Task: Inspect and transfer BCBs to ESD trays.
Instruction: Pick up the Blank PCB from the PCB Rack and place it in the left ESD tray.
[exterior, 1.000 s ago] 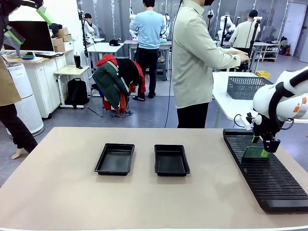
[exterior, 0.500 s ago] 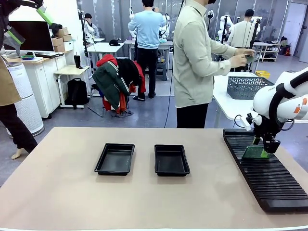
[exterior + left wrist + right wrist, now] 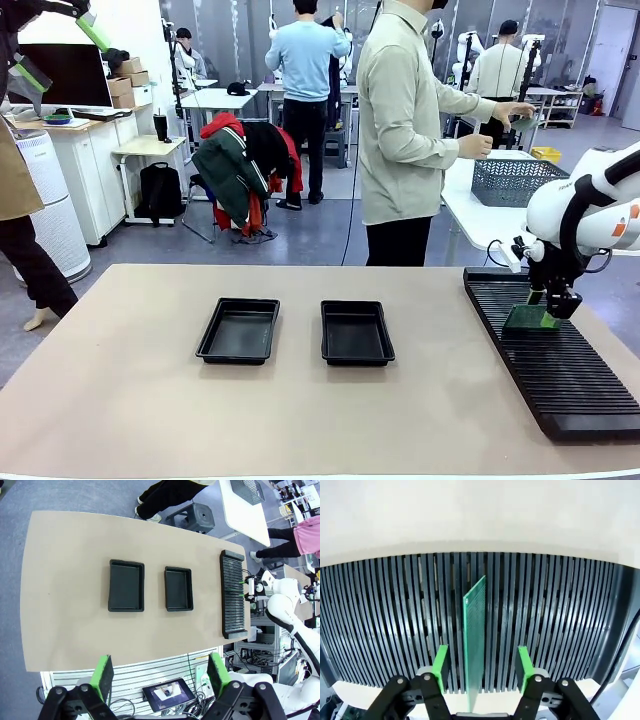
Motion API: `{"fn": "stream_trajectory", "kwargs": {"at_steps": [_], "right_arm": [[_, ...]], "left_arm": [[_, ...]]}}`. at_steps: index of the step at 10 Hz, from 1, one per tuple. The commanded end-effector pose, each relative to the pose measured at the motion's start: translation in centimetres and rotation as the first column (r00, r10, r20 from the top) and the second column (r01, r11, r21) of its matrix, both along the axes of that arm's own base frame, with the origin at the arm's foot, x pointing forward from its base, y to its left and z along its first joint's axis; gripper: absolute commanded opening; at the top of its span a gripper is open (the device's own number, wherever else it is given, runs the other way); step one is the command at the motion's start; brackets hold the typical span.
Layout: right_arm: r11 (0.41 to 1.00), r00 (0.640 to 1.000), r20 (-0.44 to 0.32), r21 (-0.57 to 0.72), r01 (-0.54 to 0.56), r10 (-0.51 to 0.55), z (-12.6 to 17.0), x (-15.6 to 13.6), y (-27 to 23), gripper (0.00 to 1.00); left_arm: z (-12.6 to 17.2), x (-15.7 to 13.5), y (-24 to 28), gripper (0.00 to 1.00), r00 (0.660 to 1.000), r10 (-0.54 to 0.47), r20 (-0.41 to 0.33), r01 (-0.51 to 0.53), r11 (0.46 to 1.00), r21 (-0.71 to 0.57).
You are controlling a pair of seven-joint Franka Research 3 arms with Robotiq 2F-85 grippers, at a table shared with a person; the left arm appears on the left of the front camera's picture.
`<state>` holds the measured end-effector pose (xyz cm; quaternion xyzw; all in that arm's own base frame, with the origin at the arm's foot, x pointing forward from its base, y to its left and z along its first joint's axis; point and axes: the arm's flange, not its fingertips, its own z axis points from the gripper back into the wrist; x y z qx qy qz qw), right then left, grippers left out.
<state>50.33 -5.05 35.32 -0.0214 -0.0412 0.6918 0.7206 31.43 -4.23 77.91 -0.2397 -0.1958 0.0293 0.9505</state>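
Nothing is transferred yet: both trays (image 3: 239,330) lie empty, and the one board (image 3: 475,630) stands on edge in the rack (image 3: 560,385) between the parted pads (image 3: 441,662) of the right gripper (image 3: 482,666), not gripped, while the left gripper (image 3: 160,672) hangs wide open above.

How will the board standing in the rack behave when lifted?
Likely stiff: the board stands straight on edge in the rack. Probably light, being so thin. Once out of its slot it would likely tip over unless the right gripper holds it.
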Motion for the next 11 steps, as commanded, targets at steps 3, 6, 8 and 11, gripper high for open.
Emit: {"fn": "stream_trajectory", "kwargs": {"at_steps": [3, 6, 8, 11], "right_arm": [[1.000, 1.000, 0.016, -0.009, 0.023, -0.022, 0.03, -0.66, 0.08, 0.59], [0.999, 0.999, 0.013, -0.012, 0.030, -0.030, 0.23, -0.66, -0.03, 0.31], [0.999, 0.999, 0.007, -0.013, 0.031, -0.031, 0.19, -0.49, -0.08, 0.23], [0.999, 1.000, 0.012, -0.013, 0.029, -0.029, 0.22, -0.61, -0.23, 0.33]], "left_arm": [[-0.14, -0.03, 0.02, 1.00, 1.000, 0.001, 0.000, -0.001, 1.000, -0.004], [-0.14, -0.03, 0.02, 1.00, 1.000, 0.001, 0.000, -0.001, 1.000, -0.004], [-0.14, -0.03, 0.02, 1.00, 1.000, 0.001, 0.000, -0.001, 1.000, -0.004], [-0.14, -0.03, 0.02, 1.00, 1.000, 0.001, 0.000, -0.001, 1.000, -0.004]]}}
